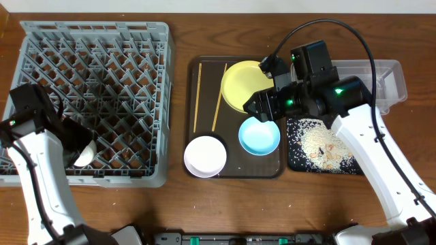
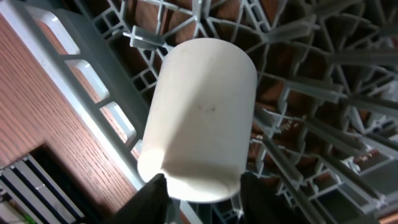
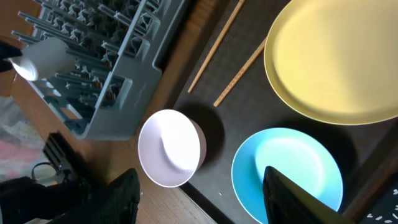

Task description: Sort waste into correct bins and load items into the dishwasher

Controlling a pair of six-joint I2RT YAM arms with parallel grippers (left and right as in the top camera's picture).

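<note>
The small white cup (image 2: 202, 112) is held over the front middle of the grey dishwasher rack (image 1: 95, 41). My left gripper (image 2: 202, 194) is shut on the cup's near end, a finger on each side. On the brown tray (image 1: 204, 68) are the yellow plate (image 1: 246, 85), blue bowl (image 1: 259, 135), white bowl (image 1: 205, 155) and two chopsticks (image 1: 197, 95). My right gripper (image 3: 202, 199) hangs open above the tray's right side, between the yellow plate and the blue bowl (image 3: 286, 174), holding nothing.
A black tray (image 1: 294, 163) strewn with rice scraps (image 1: 323, 143) lies right of the brown tray. Behind it, partly under my right arm, stands a clear tub (image 1: 388, 78). Bare wooden table shows between the rack and the brown tray.
</note>
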